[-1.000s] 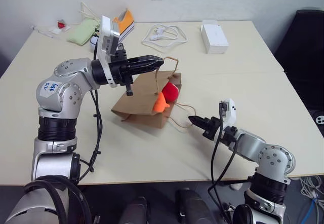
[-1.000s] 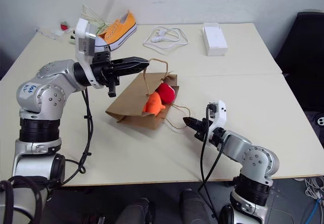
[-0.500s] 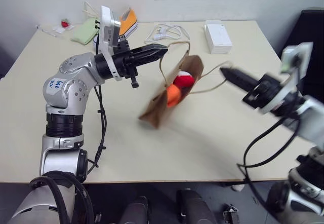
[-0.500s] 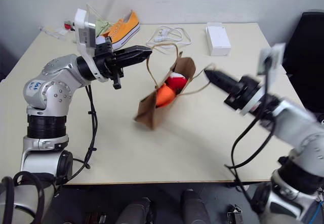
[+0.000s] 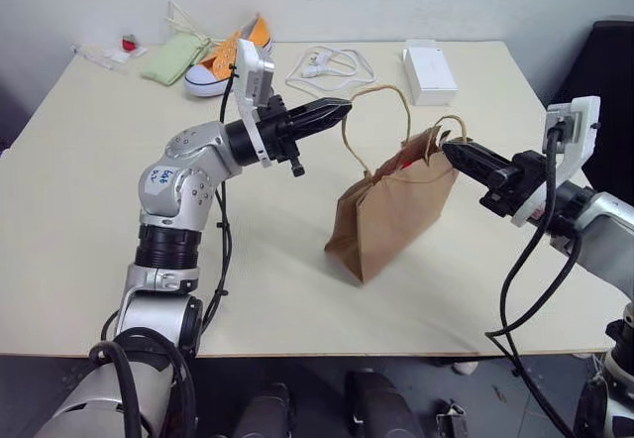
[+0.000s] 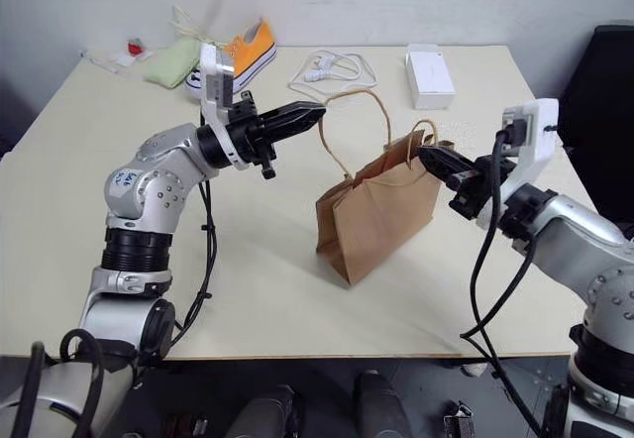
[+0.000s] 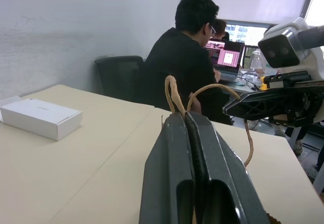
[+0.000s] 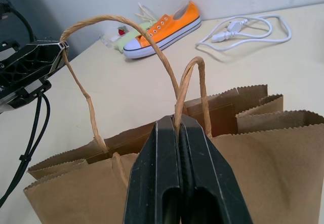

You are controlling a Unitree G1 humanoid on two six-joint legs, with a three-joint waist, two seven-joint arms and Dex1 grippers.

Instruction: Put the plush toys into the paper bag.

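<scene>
Standing upright mid-counter [image 5: 119, 210], your brown paper bag [image 5: 391, 215], mouth up, slightly tilted. Left claw [image 5: 342, 109] pinched shut on far-left cord handle [image 5: 381, 96]; right claw [image 5: 451, 149] clamped on right handle [image 8: 190, 89].

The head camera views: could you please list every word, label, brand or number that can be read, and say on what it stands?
No text can be read with certainty.
White sticker on the left arm's shoulder: blue handwriting, too small to read.
White box: no readable marking.
Paper bag: plain brown, no print visible.
Orange sneaker: no brand legible.
</scene>
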